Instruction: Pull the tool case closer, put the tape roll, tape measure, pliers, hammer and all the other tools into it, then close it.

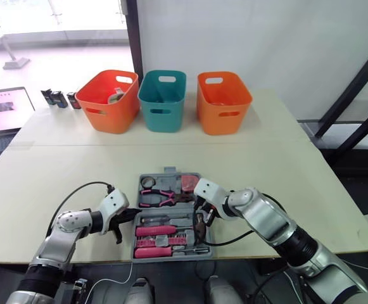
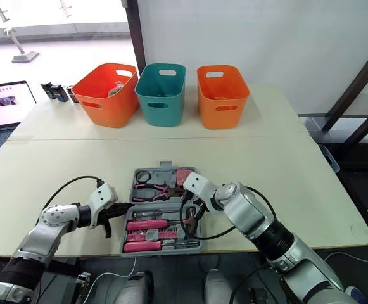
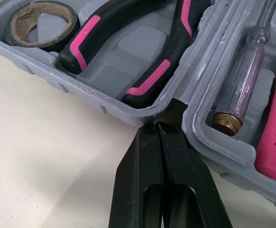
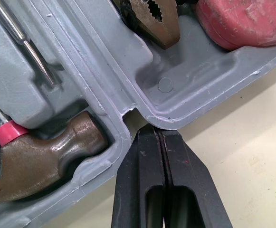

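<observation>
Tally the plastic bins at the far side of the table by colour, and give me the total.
orange bins: 2
teal bin: 1
Total: 3

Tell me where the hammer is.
The hammer lies in the open tool case, its head at the case's right edge, beside the right gripper.
</observation>
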Robot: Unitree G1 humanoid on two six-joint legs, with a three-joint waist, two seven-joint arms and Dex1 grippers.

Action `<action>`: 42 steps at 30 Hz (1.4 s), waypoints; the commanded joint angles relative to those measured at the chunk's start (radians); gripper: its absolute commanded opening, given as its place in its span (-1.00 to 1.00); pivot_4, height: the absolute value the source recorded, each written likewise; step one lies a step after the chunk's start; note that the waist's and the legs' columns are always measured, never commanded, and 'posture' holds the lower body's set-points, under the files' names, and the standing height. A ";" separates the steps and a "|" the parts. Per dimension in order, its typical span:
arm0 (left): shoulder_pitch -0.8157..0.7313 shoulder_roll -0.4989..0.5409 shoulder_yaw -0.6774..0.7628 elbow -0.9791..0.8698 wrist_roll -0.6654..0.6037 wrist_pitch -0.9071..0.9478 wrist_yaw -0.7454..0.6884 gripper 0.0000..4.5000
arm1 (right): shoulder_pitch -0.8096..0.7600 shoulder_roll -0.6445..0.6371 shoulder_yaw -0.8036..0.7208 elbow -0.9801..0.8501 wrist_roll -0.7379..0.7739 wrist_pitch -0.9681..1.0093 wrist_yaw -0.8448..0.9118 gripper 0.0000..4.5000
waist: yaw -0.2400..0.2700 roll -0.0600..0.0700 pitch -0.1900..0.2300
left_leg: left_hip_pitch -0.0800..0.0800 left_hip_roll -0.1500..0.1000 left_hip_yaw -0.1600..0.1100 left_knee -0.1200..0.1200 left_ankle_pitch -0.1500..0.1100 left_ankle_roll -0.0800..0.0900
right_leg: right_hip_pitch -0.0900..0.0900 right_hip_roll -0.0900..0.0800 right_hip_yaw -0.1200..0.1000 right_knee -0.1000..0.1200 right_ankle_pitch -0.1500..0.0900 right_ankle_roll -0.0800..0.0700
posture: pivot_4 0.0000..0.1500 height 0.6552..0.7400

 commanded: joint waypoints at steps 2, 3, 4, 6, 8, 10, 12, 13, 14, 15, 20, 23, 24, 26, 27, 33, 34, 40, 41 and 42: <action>-0.017 -0.023 -0.059 0.028 0.021 -0.013 -0.003 -0.98 | 0.003 0.018 0.018 -0.037 0.025 -0.009 0.006 -1.00 | 0.002 0.000 0.000 | 0.000 0.000 0.000 0.000 0.000 0.000 | 0.000 0.000 0.000 0.000 0.000 0.000 | 1.00 1.00; -0.019 -0.024 -0.060 0.033 0.023 -0.018 -0.003 -0.98 | 0.006 0.017 0.017 -0.039 0.026 -0.006 0.006 -1.00 | 0.003 0.000 0.000 | 0.000 0.000 0.000 0.000 0.000 0.000 | 0.000 0.000 0.000 0.000 0.000 0.000 | 1.00 1.00; -0.020 -0.024 -0.059 0.037 0.024 -0.022 -0.002 -0.98 | 0.009 0.015 0.015 -0.040 0.027 -0.004 0.005 -1.00 | 0.003 0.000 -0.001 | 0.000 0.000 0.000 0.000 0.000 0.000 | 0.000 0.000 0.000 0.000 0.000 0.000 | 1.00 1.00; -0.021 -0.024 -0.058 0.044 0.026 -0.031 0.001 -0.98 | 0.017 0.012 0.007 -0.041 0.029 0.001 0.003 -1.00 | 0.004 0.000 -0.001 | 0.000 0.000 0.000 0.000 0.000 0.000 | 0.000 0.000 0.000 0.000 0.000 0.000 | 1.00 1.00; -0.019 -0.021 -0.037 0.044 0.019 -0.045 0.015 -0.98 | 0.032 -0.002 -0.024 -0.057 0.037 0.005 0.003 -1.00 | 0.006 0.000 -0.001 | 0.000 0.000 0.000 0.000 0.000 0.000 | 0.000 0.000 0.000 -0.001 0.000 0.000 | 1.00 1.00; -0.010 -0.007 -0.002 0.019 -0.006 -0.044 0.019 -0.98 | 0.050 -0.032 -0.057 -0.087 0.047 -0.005 0.011 -1.00 | 0.008 0.000 -0.001 | -0.001 0.000 0.000 0.000 0.000 0.000 | 0.000 0.000 0.000 -0.001 0.000 0.000 | 1.00 1.00; 0.008 0.023 0.044 -0.020 -0.034 -0.037 0.021 -0.98 | 0.074 -0.067 -0.109 -0.130 0.073 -0.030 0.032 -1.00 | 0.007 0.000 -0.001 | -0.004 0.000 0.000 0.000 0.000 0.000 | -0.002 0.000 0.000 -0.001 0.000 0.000 | 1.00 1.00; 0.024 0.044 0.072 -0.049 -0.054 -0.034 0.014 -0.98 | 0.087 -0.089 -0.138 -0.152 0.087 -0.045 0.044 -1.00 | 0.005 0.000 -0.001 | -0.006 0.000 0.000 0.000 0.000 0.000 | -0.004 0.000 0.000 -0.002 0.000 0.000 | 1.00 1.00; 0.038 0.059 0.090 -0.072 -0.069 -0.030 0.010 -0.98 | 0.097 -0.106 -0.158 -0.168 0.099 -0.056 0.051 -1.00 | 0.003 -0.001 0.000 | -0.008 0.000 0.000 0.000 0.000 0.000 | -0.006 0.000 0.000 -0.002 0.000 0.000 | 1.00 1.00; 0.053 0.074 0.114 -0.099 -0.090 -0.030 0.006 -0.98 | 0.106 -0.127 -0.181 -0.183 0.112 -0.066 0.062 -1.00 | 0.000 -0.001 0.000 | -0.008 0.000 0.000 -0.001 0.000 0.000 | -0.007 0.000 0.000 -0.001 0.000 0.001 | 1.00 1.00; 0.138 0.089 0.231 -0.250 -0.311 -0.026 -0.103 -0.98 | 0.141 -0.158 -0.325 -0.213 0.219 -0.059 0.104 -1.00 | 0.003 -0.001 0.001 | -0.008 0.000 0.000 -0.002 0.000 0.000 | -0.007 0.000 0.000 -0.002 -0.001 0.001 | 1.00 1.00; 0.247 0.086 0.203 -0.330 -0.405 -0.011 -0.220 -0.98 | 0.140 -0.129 -0.372 -0.191 0.273 -0.049 0.105 -1.00 | -0.001 -0.001 0.001 | -0.008 0.000 0.001 -0.002 0.000 0.000 | -0.007 -0.001 0.000 -0.004 -0.001 0.000 | 1.00 1.00; 0.264 0.083 0.193 -0.342 -0.417 -0.005 -0.231 -0.98 | 0.138 -0.121 -0.381 -0.186 0.286 -0.045 0.103 -1.00 | -0.003 -0.001 0.001 | -0.008 0.000 0.002 -0.002 0.000 0.000 | -0.007 -0.002 0.000 -0.004 -0.001 0.000 | 1.00 1.00; 0.272 0.059 0.153 -0.327 -0.387 -0.031 -0.228 -0.98 | 0.126 -0.113 -0.374 -0.157 0.287 -0.049 0.089 -1.00 | 0.002 -0.001 0.001 | -0.008 0.000 0.002 -0.002 0.000 0.000 | -0.007 -0.001 0.000 -0.004 -0.001 0.000 | 1.00 1.00; 0.267 0.045 0.133 -0.311 -0.369 -0.046 -0.222 -0.99 | 0.117 -0.098 -0.384 -0.141 0.294 -0.042 0.076 -0.88 | 0.005 -0.001 0.001 | -0.008 0.000 0.002 -0.002 0.000 0.000 | -0.007 -0.001 0.000 -0.003 0.000 0.000 | 1.00 1.00; 0.229 -0.019 0.061 -0.226 -0.307 -0.105 -0.200 -1.00 | 0.074 -0.035 -0.441 -0.112 0.343 0.002 0.017 0.32 | 0.003 -0.001 0.001 | -0.009 0.000 0.002 0.001 0.000 0.000 | -0.007 -0.002 0.000 -0.004 0.000 -0.001 | 1.00 1.00; 0.230 -0.022 0.046 -0.205 -0.287 -0.134 -0.207 -1.00 | 0.069 -0.031 -0.443 -0.111 0.349 0.012 0.010 0.52 | 0.002 -0.001 0.001 | -0.009 0.000 0.002 0.000 0.000 0.000 | -0.007 -0.002 0.000 -0.004 0.000 -0.001 | 1.00 1.00; 0.215 -0.047 -0.013 -0.081 -0.201 -0.257 -0.197 -1.00 | 0.039 0.003 -0.478 -0.086 0.378 0.096 -0.053 0.99 | 0.002 -0.001 0.001 | -0.009 0.000 0.001 -0.002 0.000 0.000 | -0.008 -0.001 0.000 -0.004 0.000 0.000 | 1.00 1.00; 0.209 -0.050 -0.019 -0.058 -0.188 -0.276 -0.192 -1.00 | 0.029 0.011 -0.486 -0.077 0.381 0.107 -0.066 0.99 | 0.002 -0.001 0.001 | -0.009 0.000 0.001 -0.002 0.000 0.000 | -0.008 -0.001 0.000 -0.004 0.000 0.000 | 1.00 1.00; 0.201 -0.057 -0.022 -0.035 -0.178 -0.292 -0.185 -1.00 | 0.016 0.031 -0.509 -0.061 0.386 0.125 -0.086 0.99 | 0.003 -0.001 0.001 | -0.009 0.000 0.001 -0.002 0.000 0.000 | -0.008 -0.001 0.000 -0.004 0.000 0.000 | 1.00 1.00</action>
